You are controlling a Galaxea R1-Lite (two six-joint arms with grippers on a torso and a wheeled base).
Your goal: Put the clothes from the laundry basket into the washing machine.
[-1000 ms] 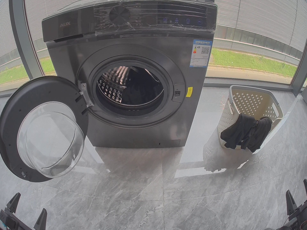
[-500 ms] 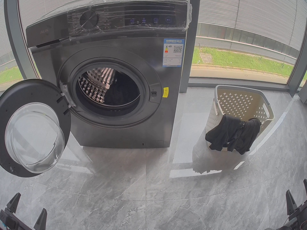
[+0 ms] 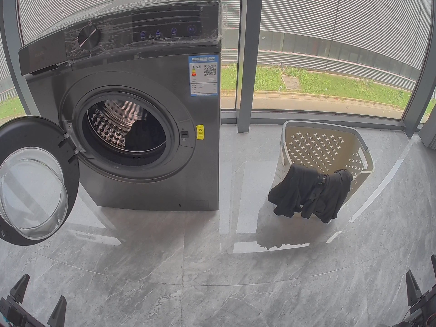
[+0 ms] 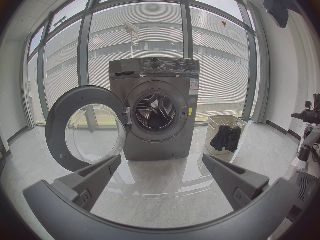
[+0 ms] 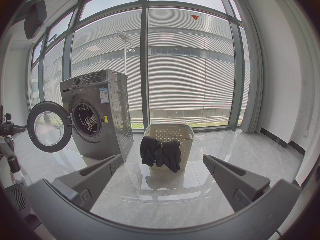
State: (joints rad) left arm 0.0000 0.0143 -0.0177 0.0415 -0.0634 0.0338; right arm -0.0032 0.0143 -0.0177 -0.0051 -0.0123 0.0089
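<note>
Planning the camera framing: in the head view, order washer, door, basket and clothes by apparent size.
1. washer
2. door and basket, about alike; the picture's edge cuts the door
3. clothes

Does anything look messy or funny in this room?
Yes. The black clothes droop over the laundry basket's front rim instead of lying inside, and crinkly plastic wrap covers the washing machine's control panel.

The door point(image 3: 32, 132) runs off the head view's left edge. Its bottom edge cuts both arms, leaving just the fingertips of the left pincer point(image 3: 41, 291) and right pincer point(image 3: 422, 269). Clothes point(image 3: 309, 194) draped over the front rim of the basket point(image 3: 290, 130) hide part of its inside. A dark shape point(image 3: 144, 135) in the drum point(image 3: 106, 123) is too dim to identify.
</note>
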